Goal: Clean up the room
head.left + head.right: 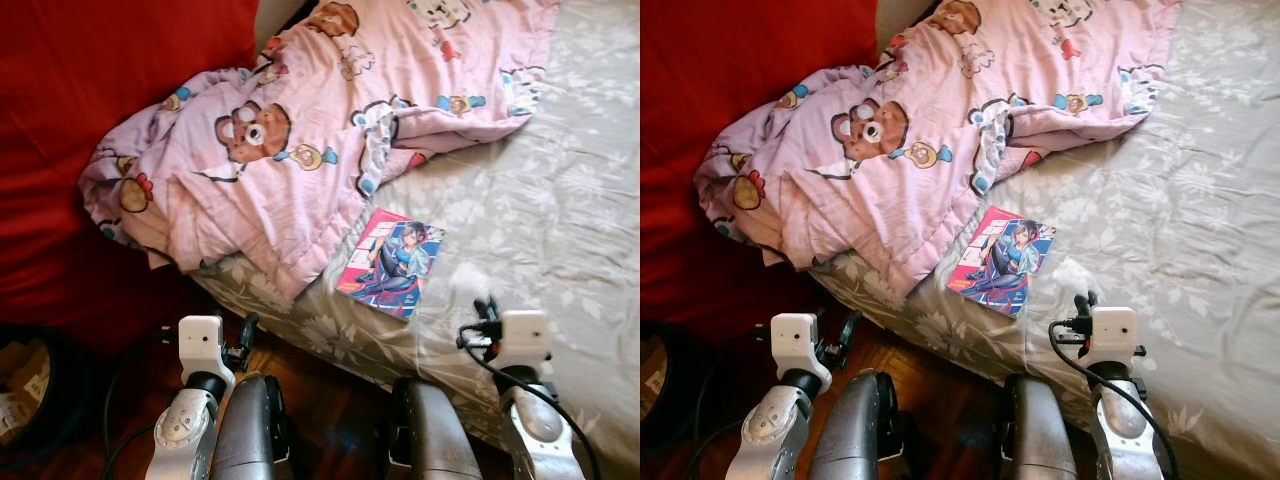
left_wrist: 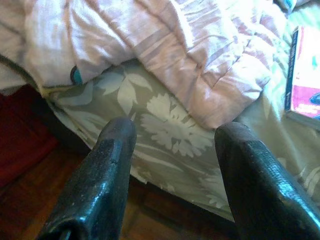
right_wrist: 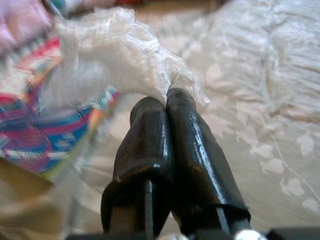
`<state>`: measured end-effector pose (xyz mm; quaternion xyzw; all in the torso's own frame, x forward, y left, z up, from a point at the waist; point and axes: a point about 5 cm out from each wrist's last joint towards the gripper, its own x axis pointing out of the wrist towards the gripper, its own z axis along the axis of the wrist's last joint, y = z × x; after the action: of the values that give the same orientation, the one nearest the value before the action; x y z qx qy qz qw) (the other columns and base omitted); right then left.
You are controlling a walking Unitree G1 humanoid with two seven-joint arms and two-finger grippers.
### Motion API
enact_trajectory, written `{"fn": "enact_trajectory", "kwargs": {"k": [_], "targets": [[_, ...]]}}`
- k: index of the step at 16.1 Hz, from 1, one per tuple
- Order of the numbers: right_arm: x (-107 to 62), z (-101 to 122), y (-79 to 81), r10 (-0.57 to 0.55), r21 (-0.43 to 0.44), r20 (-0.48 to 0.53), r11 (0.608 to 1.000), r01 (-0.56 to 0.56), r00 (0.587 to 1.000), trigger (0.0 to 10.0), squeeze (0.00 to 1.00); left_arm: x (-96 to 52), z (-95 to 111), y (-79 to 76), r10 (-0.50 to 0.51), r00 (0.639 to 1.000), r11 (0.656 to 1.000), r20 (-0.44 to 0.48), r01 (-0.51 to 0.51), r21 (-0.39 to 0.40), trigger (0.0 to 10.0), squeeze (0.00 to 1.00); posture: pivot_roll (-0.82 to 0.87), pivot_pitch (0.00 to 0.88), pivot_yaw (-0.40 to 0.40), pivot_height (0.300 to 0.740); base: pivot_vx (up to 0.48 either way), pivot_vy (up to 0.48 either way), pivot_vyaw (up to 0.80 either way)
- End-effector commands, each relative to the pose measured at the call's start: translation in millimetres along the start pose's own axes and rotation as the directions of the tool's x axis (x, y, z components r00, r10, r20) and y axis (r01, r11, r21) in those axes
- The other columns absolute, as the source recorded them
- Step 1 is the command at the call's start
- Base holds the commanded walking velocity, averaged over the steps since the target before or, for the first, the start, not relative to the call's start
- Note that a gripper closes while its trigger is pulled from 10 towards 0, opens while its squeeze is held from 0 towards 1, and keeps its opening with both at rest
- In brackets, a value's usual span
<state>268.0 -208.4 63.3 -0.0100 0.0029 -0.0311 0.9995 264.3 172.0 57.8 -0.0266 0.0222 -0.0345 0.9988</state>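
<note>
At the foot of the bed, my right gripper has its fingers pressed together on a scrap of clear plastic wrap, and the film billows out past the tips, hanging just over the near edge of the grey floral sheet. Here's the worry: I'm pinching only a thin corner of it, so a quick swing of the arm could let the wrap slide free, and it's light enough to drift down onto the wooden floor or settle back on the comic book lying just beside it. That book sits flat on the sheet, touching the hem of the pink bear-print blanket, so a low sweep of the arm could also nudge it off the edge, I reckon. From the head camera the wrap is faint, barely a haze above the right wrist. My left gripper hangs idle lower down by the bed's side, fingers wide apart with nothing between them, pointing at the spot where the blanket droops over the mattress edge; the book's spine is off to one side of it, well clear.
</note>
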Motion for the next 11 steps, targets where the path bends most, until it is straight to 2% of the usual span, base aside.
{"fn": "enact_trajectory", "kwargs": {"k": [1,2,3,5,8,11], "targets": [[-8.5,-7.0,1.0,-0.019,0.067,-0.040,0.998,0.022,0.999,3.6,0.00,-6.3,-10.6,-0.2,0.003,0.999,1.000,-0.038,-0.003,0.006,10.0,0.00,0.02,0.248,0.037,0.599,0.000,0.000,0.00],[-13.4,-17.1,5.9,-0.031,0.108,-0.086,0.993,0.040,0.996,10.0,0.00,-6.9,-13.7,-2.3,0.001,0.999,1.000,-0.044,0.000,0.004,10.0,0.00,0.02,0.235,0.036,0.599,0.000,0.000,0.00],[-15.9,-21.7,7.9,-0.044,0.117,-0.110,0.991,0.057,0.993,10.0,0.00,-7.0,-15.3,-3.3,-0.003,0.999,1.000,-0.047,0.003,0.009,10.0,0.00,0.03,0.230,0.033,0.599,0.000,0.000,0.00],[-20.5,-24.9,16.6,-0.078,0.215,-0.111,0.971,0.100,0.991,10.0,0.00,-7.8,-16.8,-4.8,-0.011,0.999,1.000,-0.044,0.012,0.018,10.0,0.00,0.02,0.205,0.026,0.599,0.000,0.000,0.00],[-21.4,-41.4,24.0,-0.033,0.171,-0.191,0.983,0.067,0.981,10.0,0.00,-10.4,-25.3,-1.2,0.008,0.998,1.000,-0.065,-0.007,0.016,10.0,0.00,0.02,0.179,0.012,0.628,0.000,0.000,0.00],[-27.2,-66.9,13.1,-0.033,0.146,-0.303,0.986,0.081,0.953,10.0,0.00,-18.0,-47.0,6.7,0.065,0.988,0.998,-0.140,-0.065,0.000,10.0,0.00,0.01,0.144,-0.007,0.668,0.000,0.000,0.00]]}}
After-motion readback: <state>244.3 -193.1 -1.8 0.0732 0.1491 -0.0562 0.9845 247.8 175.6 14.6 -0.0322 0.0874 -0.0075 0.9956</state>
